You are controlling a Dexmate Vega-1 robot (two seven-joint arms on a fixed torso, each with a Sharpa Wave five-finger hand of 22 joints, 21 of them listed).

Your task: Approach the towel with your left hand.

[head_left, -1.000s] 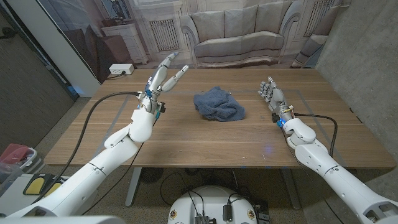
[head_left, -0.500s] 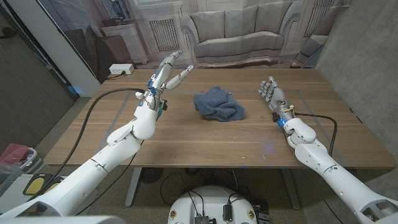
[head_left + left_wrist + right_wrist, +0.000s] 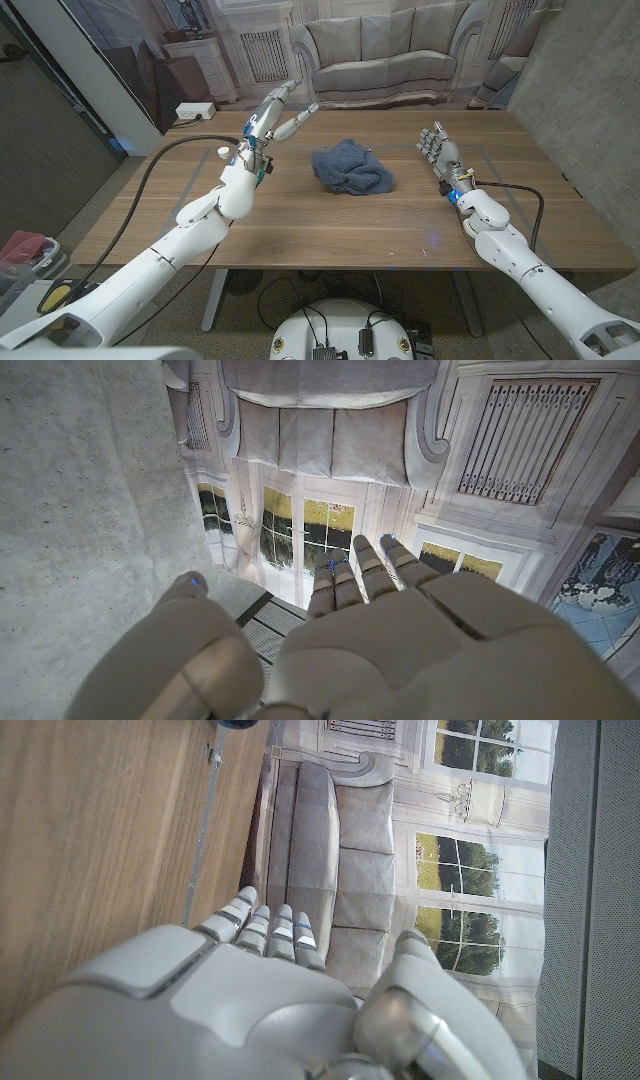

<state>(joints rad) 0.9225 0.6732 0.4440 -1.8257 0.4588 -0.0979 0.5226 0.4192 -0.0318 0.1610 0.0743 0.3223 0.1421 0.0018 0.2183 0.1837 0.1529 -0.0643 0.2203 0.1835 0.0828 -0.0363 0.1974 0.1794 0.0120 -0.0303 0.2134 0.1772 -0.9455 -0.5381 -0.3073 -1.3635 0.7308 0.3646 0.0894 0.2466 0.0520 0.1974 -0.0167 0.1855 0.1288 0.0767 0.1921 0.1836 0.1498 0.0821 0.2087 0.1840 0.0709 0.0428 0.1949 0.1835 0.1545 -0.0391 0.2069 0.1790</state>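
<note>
Reaching with the left hand (image 3: 272, 113), fingers spread and empty, we see the blue towel (image 3: 350, 168) crumpled mid-counter (image 3: 330, 230): probably soft, light, limp; we'd pinch a raised fold.

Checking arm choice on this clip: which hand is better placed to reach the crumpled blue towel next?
Left. The left hand is raised, open, fingers aimed up toward the couch. The right hand sits low by the wooden table on the towel's other side.
</note>
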